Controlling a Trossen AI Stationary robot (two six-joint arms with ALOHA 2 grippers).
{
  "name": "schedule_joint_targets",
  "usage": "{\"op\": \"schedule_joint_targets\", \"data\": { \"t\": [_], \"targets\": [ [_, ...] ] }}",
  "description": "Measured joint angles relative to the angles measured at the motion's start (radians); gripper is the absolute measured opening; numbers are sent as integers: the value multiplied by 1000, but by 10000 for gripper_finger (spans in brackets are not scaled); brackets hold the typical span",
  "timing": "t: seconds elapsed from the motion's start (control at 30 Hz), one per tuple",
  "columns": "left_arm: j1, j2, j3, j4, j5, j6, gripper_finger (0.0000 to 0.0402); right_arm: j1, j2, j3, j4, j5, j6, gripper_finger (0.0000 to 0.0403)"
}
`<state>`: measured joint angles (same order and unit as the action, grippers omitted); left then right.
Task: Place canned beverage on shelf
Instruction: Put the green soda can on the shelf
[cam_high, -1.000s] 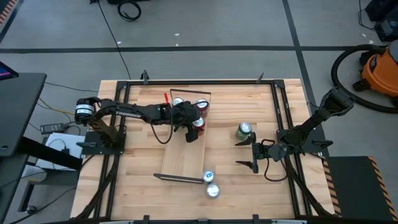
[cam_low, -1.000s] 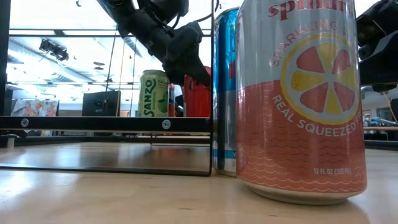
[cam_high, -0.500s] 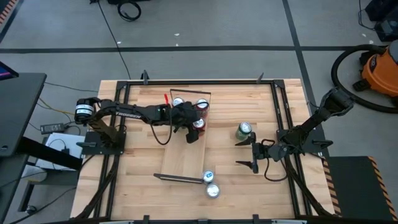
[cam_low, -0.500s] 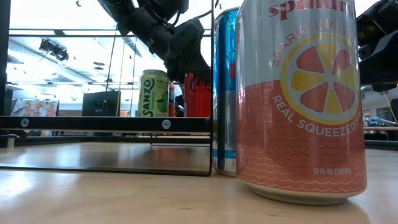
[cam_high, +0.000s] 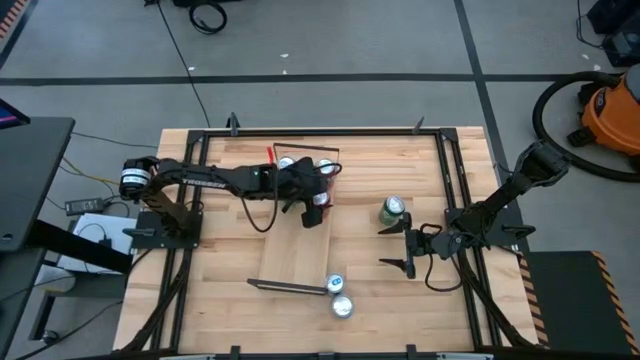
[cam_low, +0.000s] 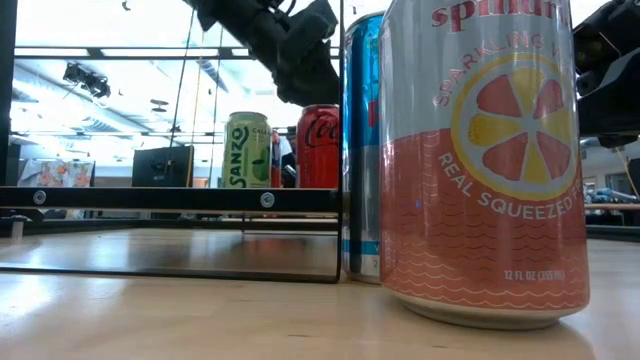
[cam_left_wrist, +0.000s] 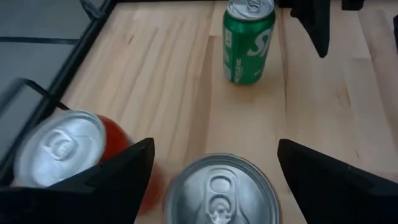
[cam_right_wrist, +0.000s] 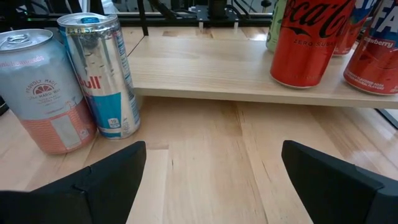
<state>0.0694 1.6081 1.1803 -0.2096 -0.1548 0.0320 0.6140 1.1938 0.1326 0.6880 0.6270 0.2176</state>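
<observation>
Standing between the left gripper's parted jaws — a Coke can

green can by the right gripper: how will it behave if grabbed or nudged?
The green can stands upright on the table, tab unopened in the left wrist view, so it is probably full and fairly heavy. Its smooth round wall may slip in the right gripper. A high nudge could tip it, and then it would roll.

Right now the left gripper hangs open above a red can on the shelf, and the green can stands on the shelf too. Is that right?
Not quite. In the high view the green can stands on the table, right of the shelf. The left gripper does hang open above the red can.
</observation>
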Motion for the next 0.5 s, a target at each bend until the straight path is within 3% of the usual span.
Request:
{"op": "schedule_joint_targets", "data": {
  "t": [0.17, 0.33, 0.5],
  "targets": [
    [-12, 0, 107, -120, -14, 10, 352, 0, 0, 0, 0, 4, 0, 386],
    [-40, -1, 223, -373, -139, 18, 352, 0, 0, 0, 0, 7, 18, 386],
    [-47, -55, 240, -512, -194, -25, 352, 0, 0, 0, 0, 8, 34, 386]
  ]
}}
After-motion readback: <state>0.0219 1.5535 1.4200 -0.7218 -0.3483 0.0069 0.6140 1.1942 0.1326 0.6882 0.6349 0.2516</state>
